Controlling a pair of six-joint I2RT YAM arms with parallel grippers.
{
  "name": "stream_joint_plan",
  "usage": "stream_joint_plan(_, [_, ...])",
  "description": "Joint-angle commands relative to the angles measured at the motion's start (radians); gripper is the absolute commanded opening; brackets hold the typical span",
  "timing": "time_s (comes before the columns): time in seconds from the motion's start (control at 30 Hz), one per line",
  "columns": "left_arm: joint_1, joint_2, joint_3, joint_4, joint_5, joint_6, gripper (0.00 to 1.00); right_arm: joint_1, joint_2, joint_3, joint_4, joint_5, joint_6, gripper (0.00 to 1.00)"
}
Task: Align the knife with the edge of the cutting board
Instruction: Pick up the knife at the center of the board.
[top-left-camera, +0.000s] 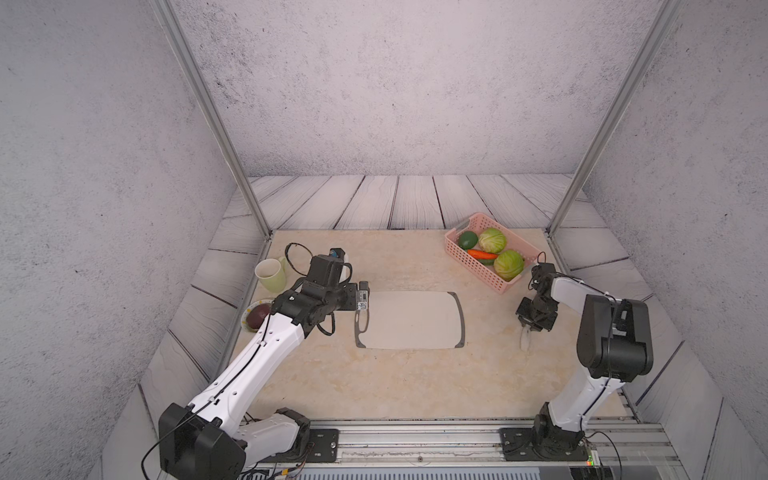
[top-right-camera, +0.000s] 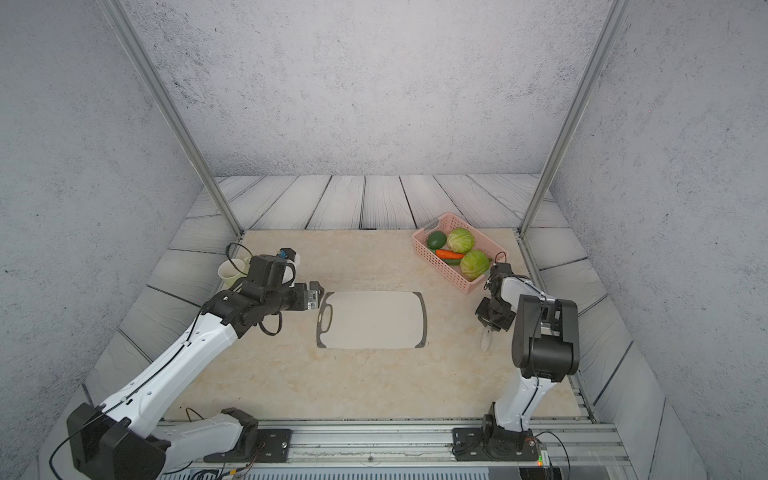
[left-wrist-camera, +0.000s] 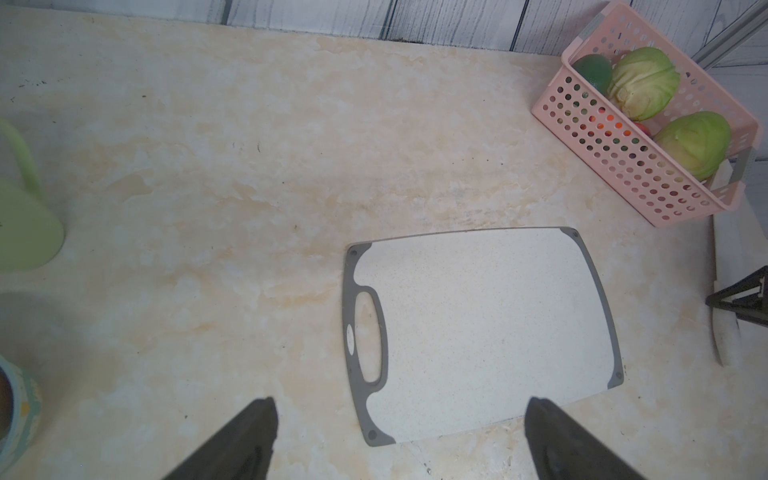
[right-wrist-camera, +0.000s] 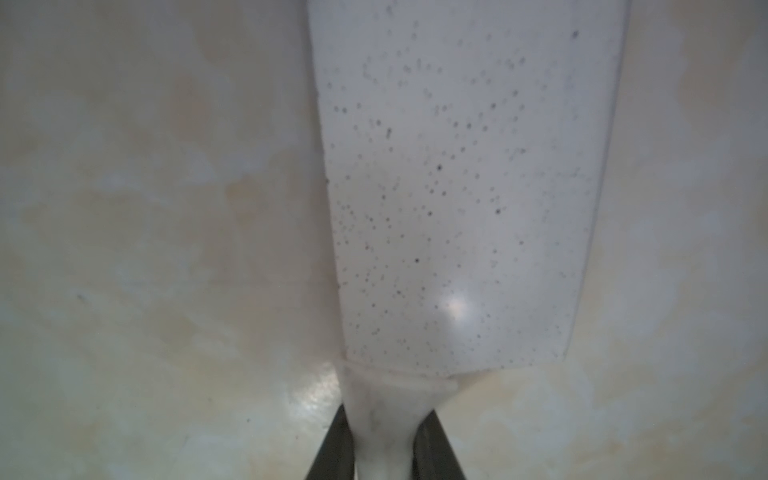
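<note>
Right gripper (right-wrist-camera: 384, 436) clenched on knife (right-wrist-camera: 457, 187) handle.
Knife is held at 3 o'clock of the cutting board (top-left-camera: 411, 320), well apart; left gripper (left-wrist-camera: 401, 401) is spread wide at 9 o'clock.

Pink basket (top-left-camera: 471, 266) with two cabbages (top-left-camera: 492, 240), avocado (top-left-camera: 468, 240), carrot (top-left-camera: 481, 254) at back right, green mug (top-left-camera: 272, 276), fruit bowl (top-left-camera: 245, 319) at left
</note>
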Motion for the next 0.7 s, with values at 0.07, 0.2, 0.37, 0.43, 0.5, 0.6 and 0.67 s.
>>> stream_joint_plan(0.07, [0.006,0.003,0.021,-0.001,0.014,0.005,0.98,-0.002,-0.107,-0.075,0.0,-0.05,0.019,0.0])
stream_joint_plan(0.2, [0.007,0.001,0.019,-0.001,0.019,0.004,0.98,-0.002,-0.172,-0.125,-0.006,-0.078,0.015,0.0])
stream_joint_plan(0.37, [0.006,0.0,0.019,-0.001,0.018,0.004,0.98,0.007,-0.245,-0.198,0.002,-0.135,0.002,0.0])
stream_joint_plan(0.43, [0.006,0.0,0.018,-0.001,0.019,0.004,0.98,0.018,-0.267,-0.225,0.01,-0.159,-0.001,0.0])
stream_joint_plan(0.5, [0.006,0.001,0.018,-0.001,0.02,0.005,0.98,0.035,-0.29,-0.252,0.008,-0.164,-0.001,0.0])
stream_joint_plan(0.6, [0.006,0.005,0.018,0.0,0.023,0.003,0.98,0.064,-0.324,-0.284,0.005,-0.163,0.012,0.0])
stream_joint_plan(0.67, [0.006,0.008,0.019,-0.001,0.028,0.003,0.98,0.084,-0.342,-0.308,0.005,-0.161,0.021,0.0])
